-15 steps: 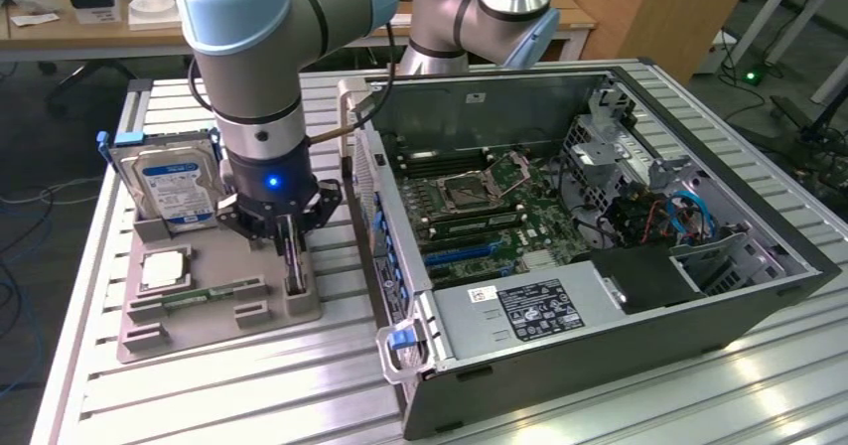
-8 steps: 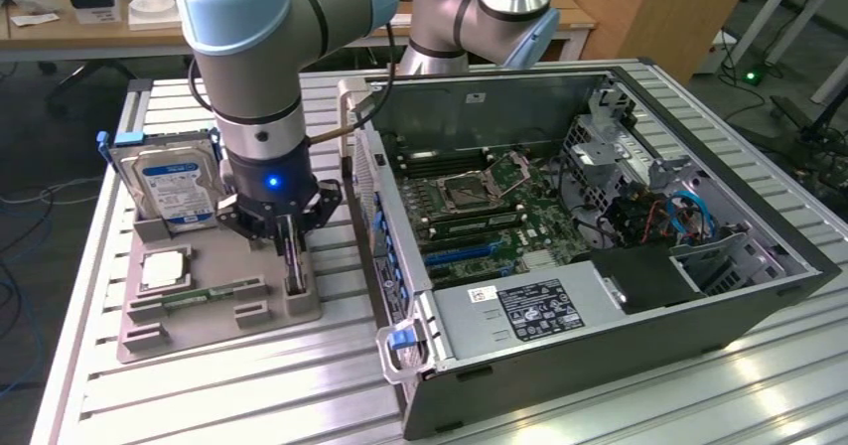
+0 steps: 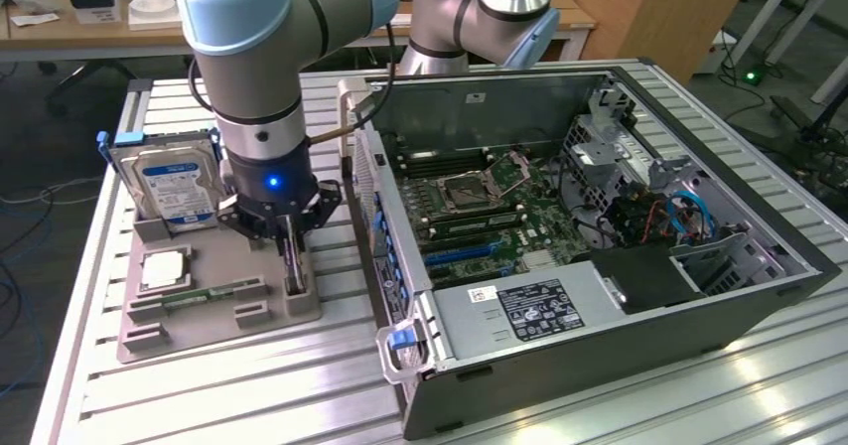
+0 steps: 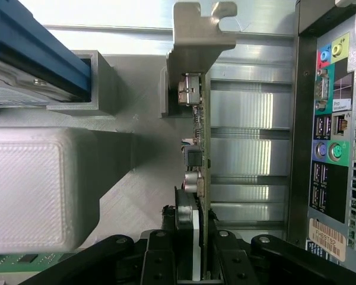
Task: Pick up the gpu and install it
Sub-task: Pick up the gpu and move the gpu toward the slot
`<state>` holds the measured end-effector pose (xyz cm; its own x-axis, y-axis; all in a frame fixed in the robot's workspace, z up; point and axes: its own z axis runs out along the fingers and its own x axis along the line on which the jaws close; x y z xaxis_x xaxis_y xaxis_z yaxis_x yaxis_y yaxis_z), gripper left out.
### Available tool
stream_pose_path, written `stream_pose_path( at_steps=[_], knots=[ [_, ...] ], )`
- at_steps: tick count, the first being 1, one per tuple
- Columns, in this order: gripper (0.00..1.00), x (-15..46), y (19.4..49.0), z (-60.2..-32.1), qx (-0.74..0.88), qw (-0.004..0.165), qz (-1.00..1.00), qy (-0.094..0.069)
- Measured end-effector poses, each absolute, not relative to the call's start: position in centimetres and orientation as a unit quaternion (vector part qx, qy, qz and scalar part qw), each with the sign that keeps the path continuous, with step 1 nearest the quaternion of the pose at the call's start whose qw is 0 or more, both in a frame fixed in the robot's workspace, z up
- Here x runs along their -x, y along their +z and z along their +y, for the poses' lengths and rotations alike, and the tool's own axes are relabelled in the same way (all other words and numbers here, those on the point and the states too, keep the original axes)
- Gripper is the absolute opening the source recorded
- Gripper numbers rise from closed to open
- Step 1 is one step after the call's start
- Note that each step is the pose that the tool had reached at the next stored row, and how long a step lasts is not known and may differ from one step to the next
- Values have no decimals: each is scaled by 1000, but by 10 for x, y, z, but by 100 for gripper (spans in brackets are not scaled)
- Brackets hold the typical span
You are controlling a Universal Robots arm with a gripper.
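The gpu [image 3: 294,269] stands on its long edge in a slot of the grey holder tray [image 3: 218,326], right beside the open computer case [image 3: 742,296]. My gripper [image 3: 289,234] comes straight down on it from above. In the wrist view the gpu [image 4: 200,142] appears edge-on, its silvery bracket [image 4: 196,35] at the far end. The black fingers [image 4: 160,258] sit tight against both faces of the card, so the gripper [image 4: 196,261] is shut on it. The card still rests in its slot.
A silver hard drive [image 3: 175,189] with a blue-white label stands at the tray's back, and a processor [image 3: 162,268] and a green memory stick [image 3: 212,293] lie on the tray. The motherboard [image 3: 478,207] lies exposed inside the case. The case's port panel [image 4: 332,119] is close beside the card.
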<state>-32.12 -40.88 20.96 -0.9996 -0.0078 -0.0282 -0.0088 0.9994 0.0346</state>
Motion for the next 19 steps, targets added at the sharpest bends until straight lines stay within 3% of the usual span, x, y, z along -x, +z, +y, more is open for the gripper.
stream_pose_path(
  at_steps=[19],
  knots=[
    [28, 321, 215, -409, 4, 14, 1000, 17]
  ],
)
